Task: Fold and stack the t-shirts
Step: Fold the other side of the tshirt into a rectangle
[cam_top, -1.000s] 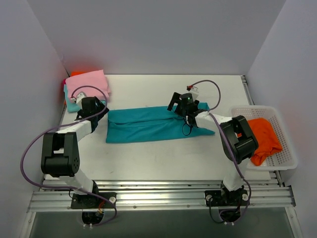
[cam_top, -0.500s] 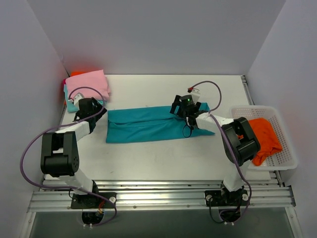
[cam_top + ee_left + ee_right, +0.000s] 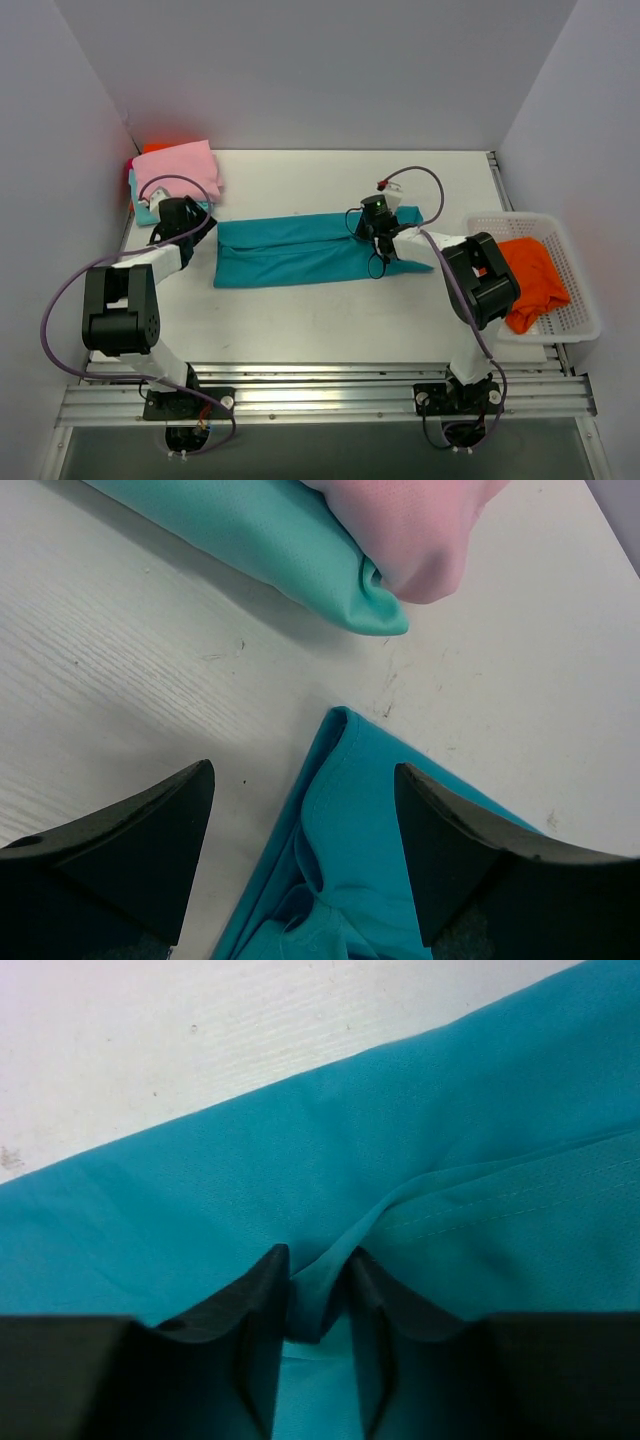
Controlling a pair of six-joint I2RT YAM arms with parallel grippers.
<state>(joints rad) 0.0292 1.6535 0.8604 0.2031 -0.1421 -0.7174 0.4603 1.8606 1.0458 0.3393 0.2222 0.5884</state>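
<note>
**Right tool has come down and pinched the teal shirt**

Over the last second the right tool (image 3: pixel 377 226) has dropped from just above the cloth onto the teal shirt (image 3: pixel 300 250) and drawn its fingers in. In the right wrist view they stand narrow, with a raised ridge of teal fabric caught between them. Beside that ridge a stitched hem edge runs off to the right. The shirt itself has not shifted. It lies as a long band across the middle of the desk (image 3: pixel 330 310), already folded lengthwise, its right end under the right tool and its left end by the left tool (image 3: pixel 188 222).

The left tool has barely moved. Its fingers are spread wide and hold nothing. In the left wrist view they straddle the far left corner of the teal shirt, above the cloth rather than on it, as far as I can tell.

Close by at the desk's far left corner sits the stack, with a pink shirt (image 3: pixel 178 168) on top of an aqua shirt (image 3: pixel 270 540). An orange shirt (image 3: pixel 530 275) waits in the basket (image 3: pixel 585 300) at the right.

My reading is that the right tool is just adjusting the edge of the upper layer. The left corner is not yet gripped, so if the right tool lifts alone, the band may drag or skew.
</note>
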